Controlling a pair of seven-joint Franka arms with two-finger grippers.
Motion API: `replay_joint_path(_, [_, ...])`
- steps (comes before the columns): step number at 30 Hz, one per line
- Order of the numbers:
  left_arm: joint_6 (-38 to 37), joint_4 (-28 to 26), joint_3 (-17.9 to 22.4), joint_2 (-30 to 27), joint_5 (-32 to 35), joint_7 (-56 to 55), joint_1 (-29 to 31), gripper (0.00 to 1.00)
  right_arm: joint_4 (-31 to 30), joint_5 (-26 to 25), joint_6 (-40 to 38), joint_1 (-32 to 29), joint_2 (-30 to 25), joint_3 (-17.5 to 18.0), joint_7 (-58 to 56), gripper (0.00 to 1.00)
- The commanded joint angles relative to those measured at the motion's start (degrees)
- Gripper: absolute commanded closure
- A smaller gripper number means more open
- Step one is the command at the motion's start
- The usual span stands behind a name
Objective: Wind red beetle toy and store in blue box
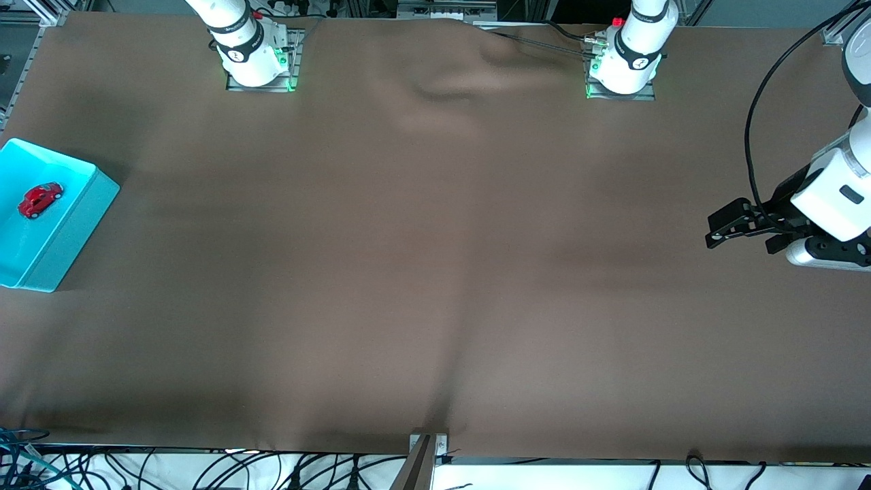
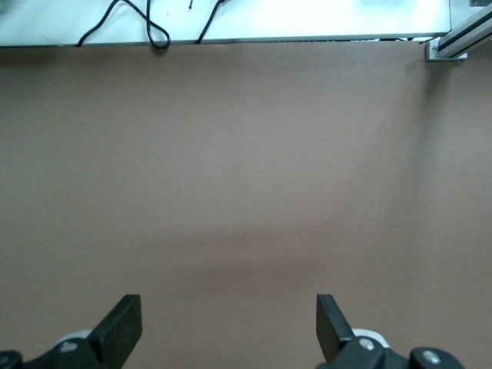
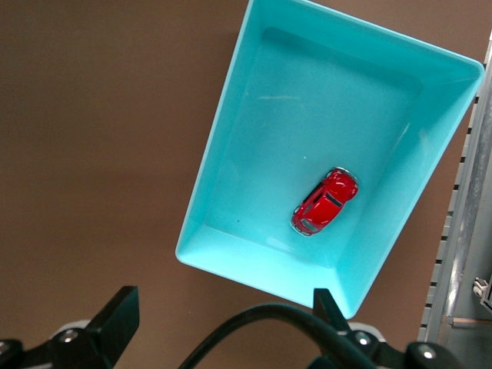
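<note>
Two open, empty grippers: we see the right gripper (image 3: 219,323) off to the side of the blue box (image 1: 81,211), where the red beetle toy (image 1: 41,199) lies inside, long axis diagonal to the walls. The left gripper (image 1: 731,228) waits well apart from the box.

A wide counter (image 1: 435,272) covered with a smooth brown cloth fills nearly the whole room from where I stand. The cloth is rumpled into soft folds (image 1: 449,88) at the counter's edge farthest from the front camera. Along the counter's nearest edge runs a white floor strip littered with tangled black cables (image 1: 272,473). A small grey metal bracket (image 1: 429,446) clamps that nearest edge at its middle. Aluminium frame rails (image 1: 20,75) border the counter's corner. The light is even and dull.
</note>
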Motion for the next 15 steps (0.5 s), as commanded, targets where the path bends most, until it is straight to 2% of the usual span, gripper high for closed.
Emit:
replay_joint_path(1, [-0.75,-0.02,-0.09,-0.47,0.65,1.02,0.33,0.00,-0.69,-1.26,-2.39,1.88,-3.39,0.27,-0.11,0.00])
replay_joint_path(15, [-0.75,-0.02,-0.09,-0.47,0.65,1.02,0.41,0.00,-3.41,-2.40,-5.99,9.52,-10.43,-0.43,2.43,0.00])
